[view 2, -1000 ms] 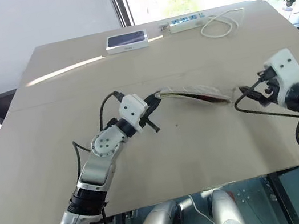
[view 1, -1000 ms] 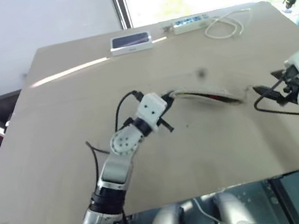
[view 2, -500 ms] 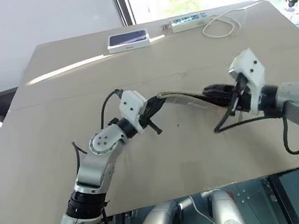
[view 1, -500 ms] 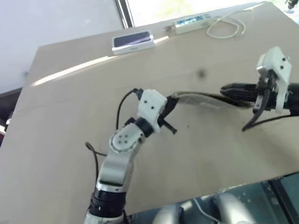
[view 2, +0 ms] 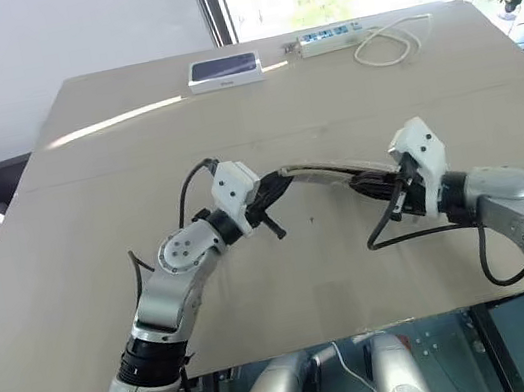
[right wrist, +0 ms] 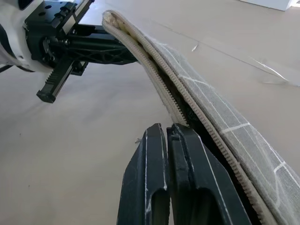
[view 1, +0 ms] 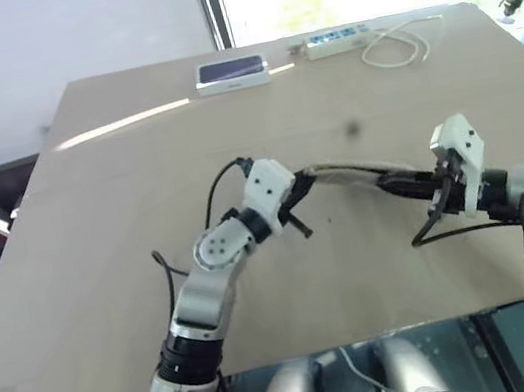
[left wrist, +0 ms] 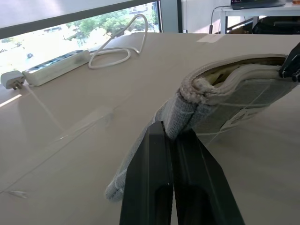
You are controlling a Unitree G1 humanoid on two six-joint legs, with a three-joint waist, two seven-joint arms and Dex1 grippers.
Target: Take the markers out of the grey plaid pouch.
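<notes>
The grey plaid pouch [view 1: 350,177] hangs lifted above the table, stretched between my two grippers. My left gripper [view 1: 303,187] is shut on the pouch's left end, which bunches between its fingers [left wrist: 161,154]. My right gripper [view 1: 390,184] is shut with its fingertips against the zipper edge at the pouch's open right end [right wrist: 206,98]; I cannot tell whether anything is pinched between them. The yellowish lining [left wrist: 234,75] shows at the parted mouth. The markers are hidden inside the pouch.
A white box with a dark top [view 1: 231,73], a power strip [view 1: 336,40] and a coiled white cable [view 1: 398,45] lie along the table's far edge. The wooden table [view 1: 105,285] spreads wide around the pouch.
My right gripper swung in to the left from beside the pouch to its open end, and its fingers went from open to shut. The left gripper kept its hold in place.
</notes>
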